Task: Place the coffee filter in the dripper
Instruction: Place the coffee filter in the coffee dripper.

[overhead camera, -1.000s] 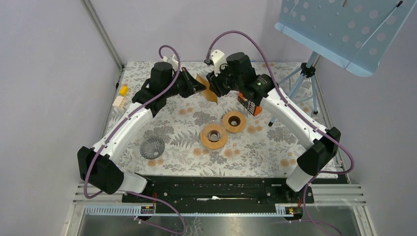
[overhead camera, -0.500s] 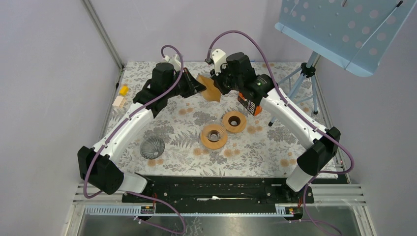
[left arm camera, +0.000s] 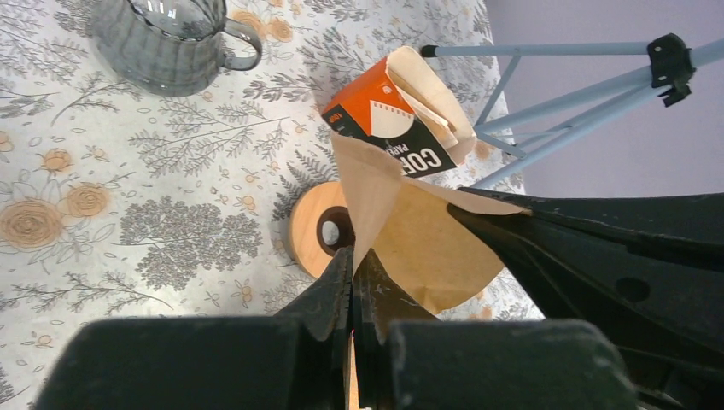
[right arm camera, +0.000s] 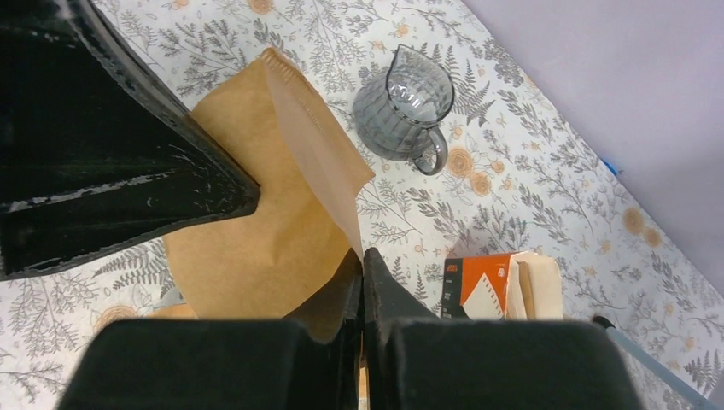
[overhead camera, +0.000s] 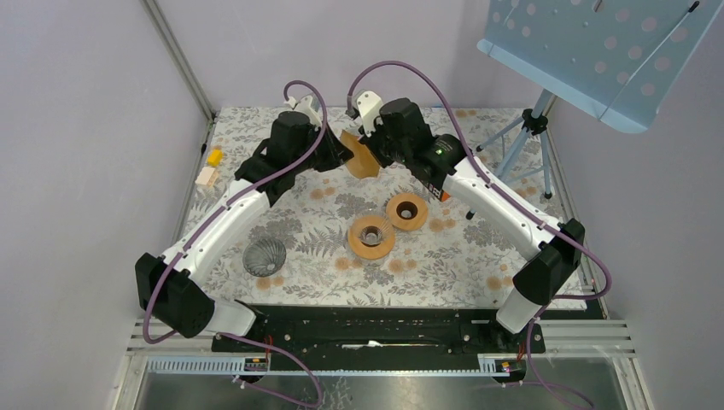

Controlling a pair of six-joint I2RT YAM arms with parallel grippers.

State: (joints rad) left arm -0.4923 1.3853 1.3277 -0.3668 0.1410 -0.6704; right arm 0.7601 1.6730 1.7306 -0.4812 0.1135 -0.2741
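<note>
A brown paper coffee filter (overhead camera: 359, 156) hangs in the air over the back of the table, held from both sides. My left gripper (overhead camera: 345, 154) is shut on one edge of it (left arm camera: 427, 243), jaws pressed together (left arm camera: 353, 254). My right gripper (overhead camera: 374, 155) is shut on the opposite edge (right arm camera: 256, 222), jaws pressed together (right arm camera: 362, 254). The filter's mouth gapes a little between them. The glass dripper with a wooden collar (overhead camera: 371, 236) stands on the table nearer to me, below the filter; the wrist views do not show it plainly.
A second wooden ring (overhead camera: 406, 211) (left arm camera: 309, 231) lies beside an orange filter box (overhead camera: 437, 188) (left arm camera: 394, 128) (right arm camera: 491, 286). A glass pitcher with a handle (left arm camera: 166, 43) (right arm camera: 408, 107) stands farther back. A ribbed glass vessel (overhead camera: 264, 256) sits left. A tripod (overhead camera: 529, 128) stands right.
The two wrists have drawn closer together; the right one has shifted left and the left one slightly right. The left keeps its hold and the right has now shut on the filter, which has moved a little left.
</note>
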